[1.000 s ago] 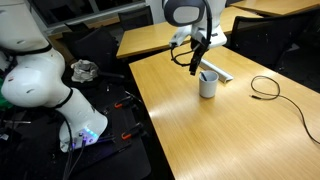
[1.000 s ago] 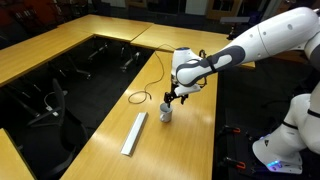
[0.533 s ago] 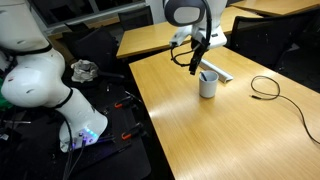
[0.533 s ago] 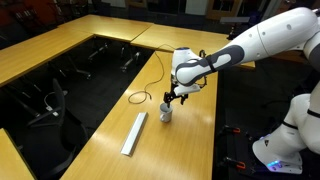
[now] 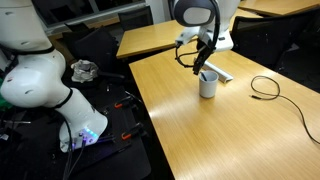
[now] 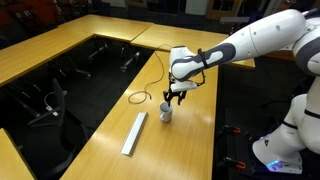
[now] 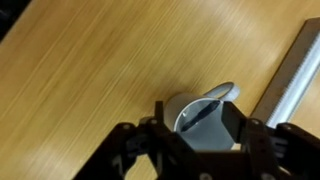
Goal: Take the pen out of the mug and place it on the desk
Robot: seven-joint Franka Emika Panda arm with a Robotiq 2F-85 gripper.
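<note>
White mug (image 7: 176, 108) sits lower centre of our wrist view, dark pen (image 7: 207, 113) slanting to upper right inside it; our claw (image 7: 197, 150) hangs partly open just above.

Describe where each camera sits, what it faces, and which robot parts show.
An exterior view: beside the robot's base, facing across the desk at the mug; base, arm and hand show.
An exterior view: raised, facing along the desk at the mug; arm and hand show.
Wrist view: straight above the mug; only the open hand shows.
All three share the mug.
</note>
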